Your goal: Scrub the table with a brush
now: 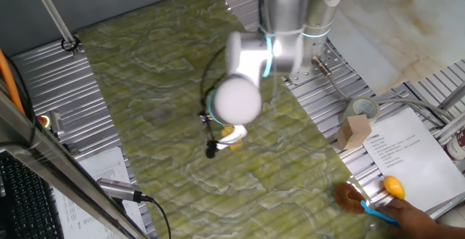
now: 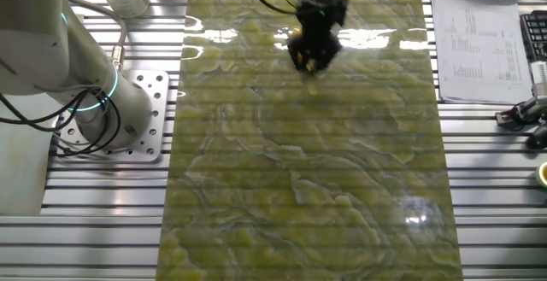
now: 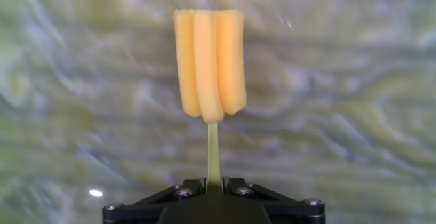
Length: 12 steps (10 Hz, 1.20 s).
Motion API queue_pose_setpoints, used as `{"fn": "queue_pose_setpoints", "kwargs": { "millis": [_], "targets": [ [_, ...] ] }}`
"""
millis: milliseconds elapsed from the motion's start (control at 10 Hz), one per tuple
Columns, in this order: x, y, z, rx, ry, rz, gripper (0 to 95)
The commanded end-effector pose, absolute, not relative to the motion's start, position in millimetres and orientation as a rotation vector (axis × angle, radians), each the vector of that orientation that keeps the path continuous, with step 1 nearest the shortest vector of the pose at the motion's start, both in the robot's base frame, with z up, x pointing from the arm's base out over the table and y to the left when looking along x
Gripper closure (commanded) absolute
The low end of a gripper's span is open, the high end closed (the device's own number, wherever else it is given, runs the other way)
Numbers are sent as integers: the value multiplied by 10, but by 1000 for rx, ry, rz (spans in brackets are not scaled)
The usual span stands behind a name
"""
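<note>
One yellow brush point(image 3: 210, 64) is pinched in the end effector point(image 3: 214, 186), whose jaws are pressed together on the lower end of its thin stick handle; in the hand view the stick runs straight out from the black jaw block and ends in the blocky head, and the long axis of the brush lies across the fingers, roughly level over the worktop point(image 3: 354, 115). The head is made of three rounded, parallel ridges with a smooth, soft-looking orange-yellow surface, far wider than the slim greenish-yellow stick.

From one fixed view the brush point(image 1: 234, 134) shows only as a yellow patch under the blurred white wrist, low over the middle of the worktop point(image 1: 145, 86); whether the head touches the surface cannot be told. From the other fixed view the end effector point(image 2: 313, 57) is a dark shape over the far part of the worktop point(image 2: 299, 187). That surface is long and flat, mottled olive-green and pale yellow like marble, with faint cross ridges and glossy reflections. Ribbed grey metal panels point(image 2: 487, 161) flank it.
</note>
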<state>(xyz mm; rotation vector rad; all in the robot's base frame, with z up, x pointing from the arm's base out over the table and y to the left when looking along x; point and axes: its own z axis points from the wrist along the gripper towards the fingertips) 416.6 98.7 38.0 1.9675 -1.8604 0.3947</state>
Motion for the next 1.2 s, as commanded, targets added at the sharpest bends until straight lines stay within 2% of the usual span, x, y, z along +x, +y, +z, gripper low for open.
{"fn": "queue_pose_setpoints", "kwargs": {
  "millis": [100,500,1200],
  "targets": [
    [4008,1105,376,1946,-1890,396,950],
    [3937,1125,362,1943,-1825,482,950],
    [4243,549,400,2018,-1741,494,950]
  ]
}}
